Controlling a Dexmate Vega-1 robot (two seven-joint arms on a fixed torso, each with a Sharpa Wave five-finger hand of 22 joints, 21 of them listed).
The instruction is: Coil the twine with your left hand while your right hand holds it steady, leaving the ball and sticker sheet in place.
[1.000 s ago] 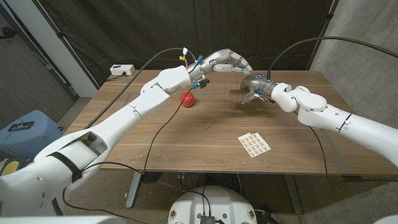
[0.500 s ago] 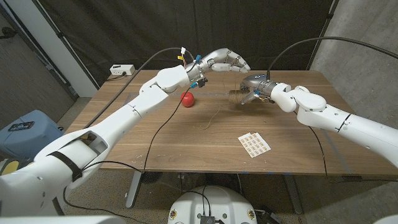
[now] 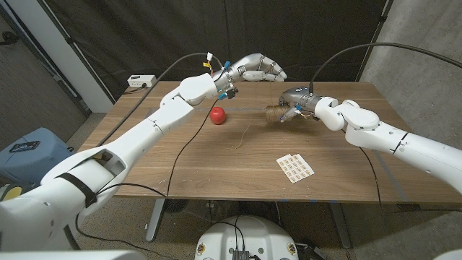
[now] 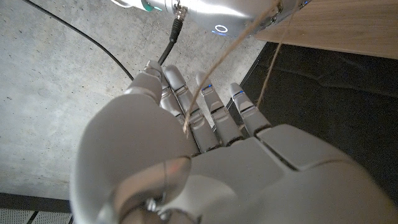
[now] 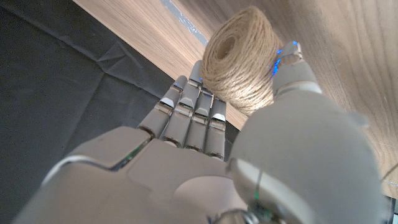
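- Gripping the twine spool (image 3: 273,113) at the far side of the bench (image 3: 144,155), the right hand (image 3: 291,103) has fingers and thumb wrapped round it, so it likely can't roll while being wound
- Left hand (image 3: 258,69) is raised above the far edge, fingers curled on the strand (image 4: 205,87), pulling it up off the spool; looks mid-wrap
- A loose tail of twine (image 3: 244,137) trails on the bench toward the middle, so coiling isn't finished
- Red ball (image 3: 216,114) sits just left of the spool, sticker sheet (image 3: 295,167) nearer the front right; both clear of the hands, as the task wants
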